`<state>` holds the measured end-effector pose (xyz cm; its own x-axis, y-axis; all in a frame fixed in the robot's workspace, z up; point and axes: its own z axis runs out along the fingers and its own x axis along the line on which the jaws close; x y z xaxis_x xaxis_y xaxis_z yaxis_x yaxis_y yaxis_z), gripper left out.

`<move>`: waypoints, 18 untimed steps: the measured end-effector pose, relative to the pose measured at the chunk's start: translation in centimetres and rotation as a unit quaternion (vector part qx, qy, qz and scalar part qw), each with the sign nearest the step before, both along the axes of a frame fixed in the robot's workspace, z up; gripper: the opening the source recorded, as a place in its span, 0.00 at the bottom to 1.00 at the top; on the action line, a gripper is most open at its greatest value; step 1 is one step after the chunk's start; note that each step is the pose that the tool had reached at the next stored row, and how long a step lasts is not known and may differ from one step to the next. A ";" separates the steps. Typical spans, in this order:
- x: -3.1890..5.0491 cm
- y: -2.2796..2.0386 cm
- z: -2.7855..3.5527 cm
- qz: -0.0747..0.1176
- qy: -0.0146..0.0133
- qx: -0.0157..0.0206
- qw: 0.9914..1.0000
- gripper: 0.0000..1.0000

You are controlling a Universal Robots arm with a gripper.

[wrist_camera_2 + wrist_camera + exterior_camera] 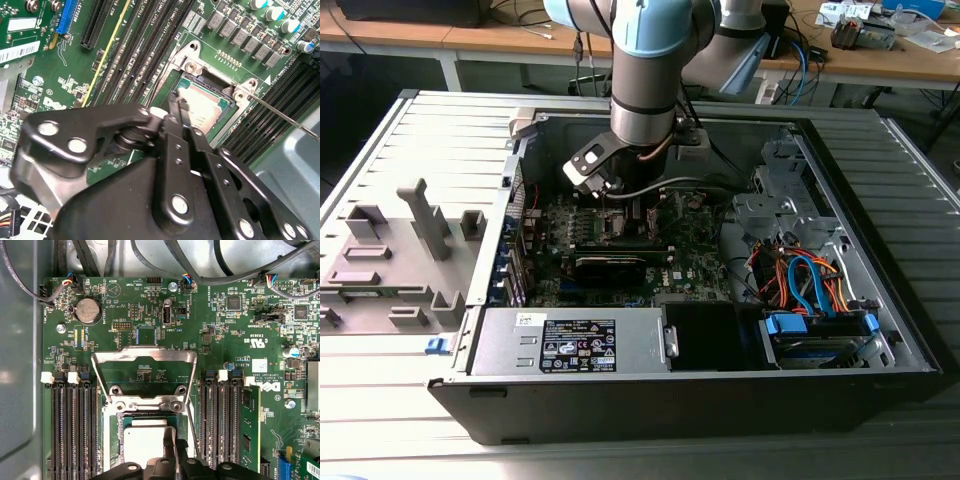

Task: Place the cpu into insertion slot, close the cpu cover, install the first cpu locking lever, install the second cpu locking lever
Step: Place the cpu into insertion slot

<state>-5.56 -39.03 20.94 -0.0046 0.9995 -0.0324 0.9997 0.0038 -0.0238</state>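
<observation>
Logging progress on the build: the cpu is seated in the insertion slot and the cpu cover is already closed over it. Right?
Not quite. The cpu is seated in the insertion slot, but the cpu cover is open, swung back off it; the first wrist view shows this.

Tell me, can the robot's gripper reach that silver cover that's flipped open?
Probably yes. The cpu cover lies flipped open just past the insertion slot, and the gripper hangs right over the cpu in that slot. Nothing stands between them in the first wrist view.
</observation>
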 end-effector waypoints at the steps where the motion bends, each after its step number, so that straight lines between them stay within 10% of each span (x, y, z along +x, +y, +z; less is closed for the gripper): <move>1: 0.00 0.00 0.00 0.000 0.000 0.000 1.000 0.17; 3: 0.00 0.00 -0.01 0.000 0.000 0.000 1.000 0.30; 18: 0.02 0.83 -0.05 0.038 0.000 0.000 0.999 0.30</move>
<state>-5.54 -38.20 20.89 -0.0814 0.9962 -0.0317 0.9965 0.0807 -0.0239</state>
